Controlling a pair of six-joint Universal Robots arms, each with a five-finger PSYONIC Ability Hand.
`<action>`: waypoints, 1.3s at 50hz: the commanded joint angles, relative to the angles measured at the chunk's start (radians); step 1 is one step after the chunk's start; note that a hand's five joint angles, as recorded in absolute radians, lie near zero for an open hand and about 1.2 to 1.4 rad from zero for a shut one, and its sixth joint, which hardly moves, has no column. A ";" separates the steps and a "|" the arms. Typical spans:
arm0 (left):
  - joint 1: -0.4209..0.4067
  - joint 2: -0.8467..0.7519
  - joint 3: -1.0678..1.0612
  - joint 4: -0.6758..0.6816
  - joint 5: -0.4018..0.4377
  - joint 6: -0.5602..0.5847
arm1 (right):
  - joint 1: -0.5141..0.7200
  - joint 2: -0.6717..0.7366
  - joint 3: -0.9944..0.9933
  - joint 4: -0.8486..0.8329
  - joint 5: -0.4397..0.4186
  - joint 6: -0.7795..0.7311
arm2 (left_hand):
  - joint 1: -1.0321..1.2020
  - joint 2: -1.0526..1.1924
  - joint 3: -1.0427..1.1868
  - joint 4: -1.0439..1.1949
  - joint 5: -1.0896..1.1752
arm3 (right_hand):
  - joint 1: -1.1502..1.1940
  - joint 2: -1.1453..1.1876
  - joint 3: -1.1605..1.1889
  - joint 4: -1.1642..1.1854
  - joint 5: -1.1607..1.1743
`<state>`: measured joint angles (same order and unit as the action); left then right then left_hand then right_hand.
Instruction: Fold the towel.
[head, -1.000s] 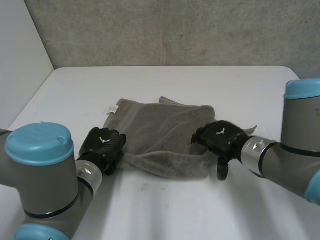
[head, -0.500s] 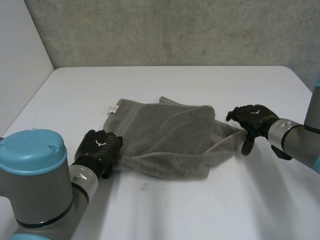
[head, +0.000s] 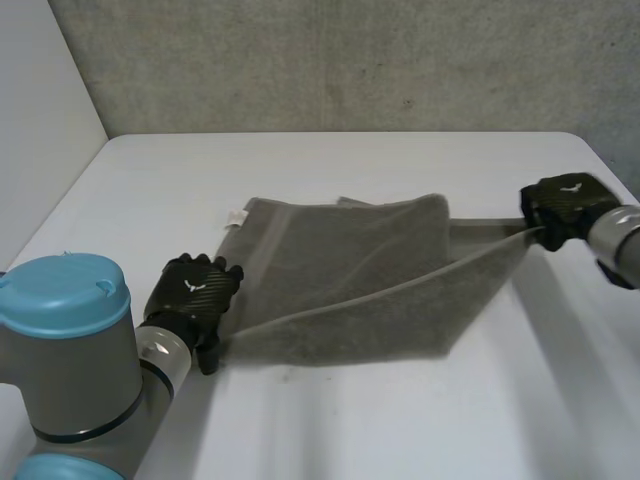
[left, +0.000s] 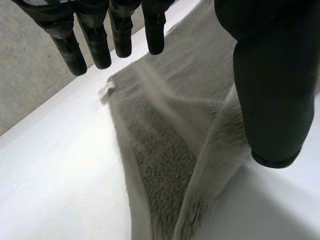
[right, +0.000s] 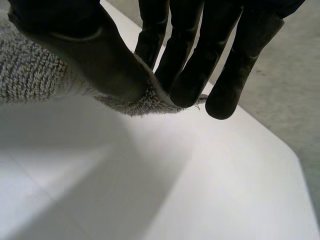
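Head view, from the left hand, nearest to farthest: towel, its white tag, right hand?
1. towel, its near-left corner at the left hand.
2. white tag, on the towel's far-left corner.
3. right hand, far across, pinching the towel's right corner.

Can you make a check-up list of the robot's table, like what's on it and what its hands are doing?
Surface: white table, flat and smooth.
Job's things: grey towel, partly folded over, one corner lifted and stretched toward the robot's right; small white label at its far left corner.
Clutter: nothing seen.
Hands: left hand at the towel's near left corner, fingers straight, thumb against the edge; right hand pinches the lifted corner between thumb and fingers.
Cables: nothing seen.
Surroundings: grey concrete wall behind the table.
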<state>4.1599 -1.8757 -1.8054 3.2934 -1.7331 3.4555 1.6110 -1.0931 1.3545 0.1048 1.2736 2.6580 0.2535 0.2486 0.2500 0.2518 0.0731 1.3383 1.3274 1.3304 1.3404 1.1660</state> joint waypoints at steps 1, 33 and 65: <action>0.026 -0.031 0.008 0.000 0.003 0.002 | -0.085 -0.129 0.118 0.050 -0.085 -0.007 | -0.019 -0.015 -0.016 -0.018 -0.014 | 0.058 0.069 0.066 0.056 0.056; 0.040 -0.071 -0.002 -0.001 0.092 -0.003 | -0.244 -0.160 0.291 -0.020 -0.204 0.010 | 1.141 1.146 1.145 1.143 1.147 | 0.058 0.069 0.066 0.056 0.056; 0.080 0.442 0.285 -0.182 0.086 0.004 | -0.253 -0.547 -0.172 0.377 -0.220 -0.061 | 1.143 1.148 1.146 1.145 1.149 | 0.058 0.069 0.066 0.056 0.056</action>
<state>4.2367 -1.3268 -1.5364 3.1439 -1.6491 3.4548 1.3604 -1.7229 1.2514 0.3665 1.0503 2.6632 1.1955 1.2172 1.2164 1.2168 1.0292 1.3425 1.3319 1.3381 1.3415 1.1695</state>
